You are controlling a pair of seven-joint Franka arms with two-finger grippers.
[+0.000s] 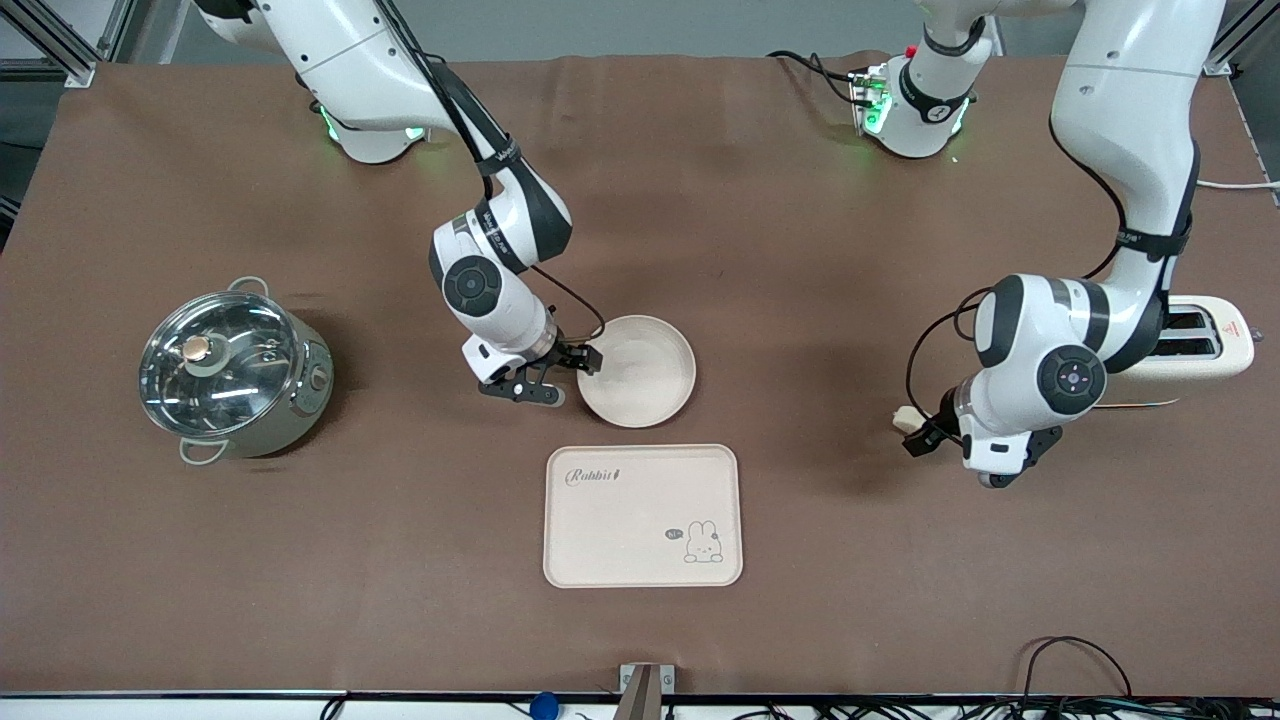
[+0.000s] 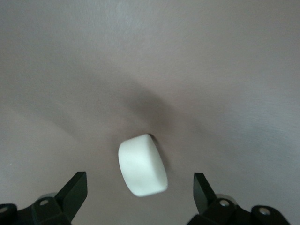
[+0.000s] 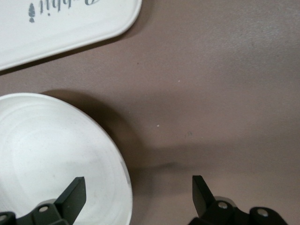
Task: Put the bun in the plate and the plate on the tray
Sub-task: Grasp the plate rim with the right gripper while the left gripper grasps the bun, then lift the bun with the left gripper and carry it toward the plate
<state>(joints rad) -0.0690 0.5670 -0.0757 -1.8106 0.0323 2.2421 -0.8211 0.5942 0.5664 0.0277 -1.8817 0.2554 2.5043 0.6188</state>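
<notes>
The bun [image 1: 905,420] lies on the brown table near the left arm's end, in front of the toaster. In the left wrist view the bun [image 2: 142,165] sits between the spread fingers of my left gripper [image 2: 140,185], untouched. My left gripper [image 1: 916,434] is open, low over the bun. The round plate [image 1: 640,372] stands mid-table, and the Rabbit tray [image 1: 642,516] lies nearer to the camera than it. My right gripper [image 1: 566,378] is open and astride the plate's rim, one finger over the plate [image 3: 51,154] and one outside it. The tray's corner [image 3: 61,23] shows there too.
A steel pot with a glass lid [image 1: 235,370] stands toward the right arm's end. A cream toaster [image 1: 1200,345] stands toward the left arm's end, partly hidden by the left arm. Cables lie at the table's front edge [image 1: 1080,660].
</notes>
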